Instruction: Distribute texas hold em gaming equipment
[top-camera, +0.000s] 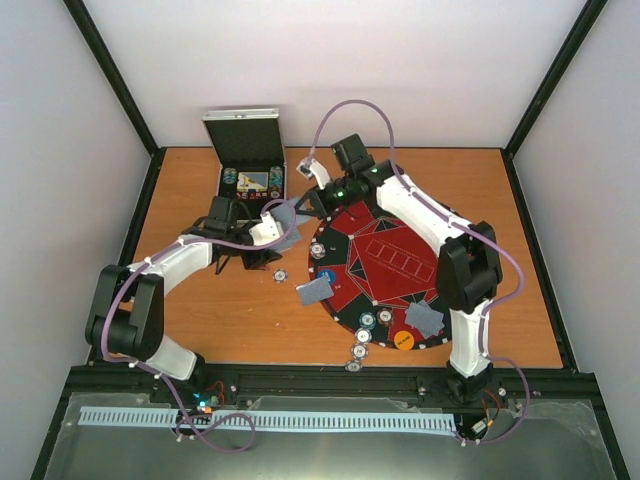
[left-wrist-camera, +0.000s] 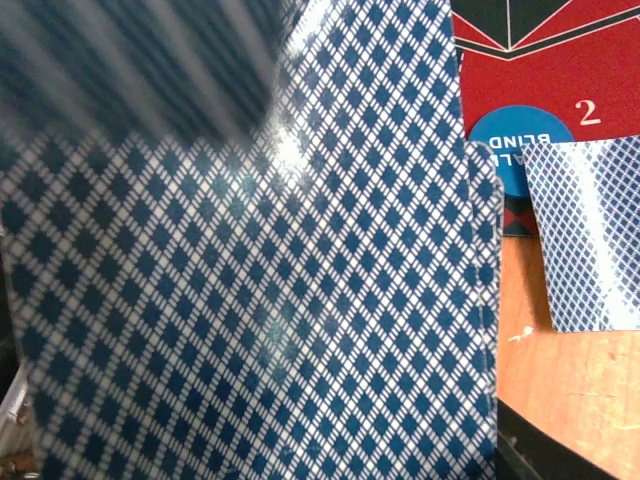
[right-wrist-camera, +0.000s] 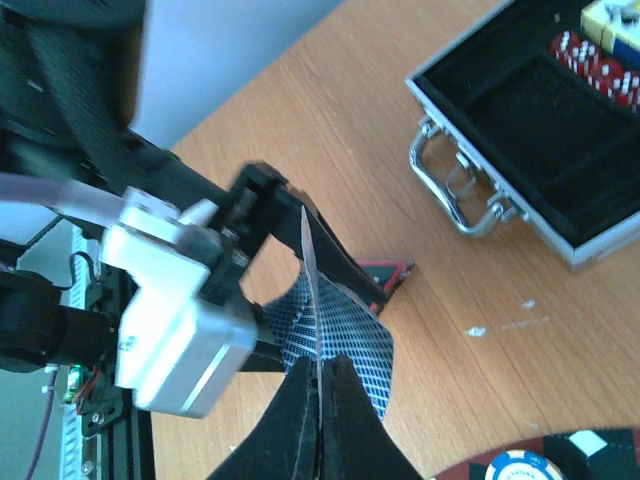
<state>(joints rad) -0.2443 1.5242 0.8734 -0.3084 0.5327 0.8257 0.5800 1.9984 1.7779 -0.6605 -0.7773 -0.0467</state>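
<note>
My left gripper (top-camera: 276, 231) holds a deck of blue-patterned playing cards (top-camera: 288, 234) above the wood just left of the poker mat (top-camera: 385, 262). The card backs (left-wrist-camera: 250, 300) fill the left wrist view and hide its fingers. My right gripper (right-wrist-camera: 319, 362) is shut on a single card (right-wrist-camera: 310, 280), seen edge-on, right beside the deck (right-wrist-camera: 345, 345). Two small card piles (top-camera: 314, 291) (top-camera: 424, 320) lie at the mat's rim. Poker chips (top-camera: 367, 322) (top-camera: 359, 351) and an orange disc sit along the near rim, a blue blind disc at the left rim.
An open metal case (top-camera: 250, 170) with chips inside stands at the back left, its handle (right-wrist-camera: 460, 195) facing the front of the table. One lone chip (top-camera: 279, 273) lies on the wood under the left arm. Black frame rails border the table.
</note>
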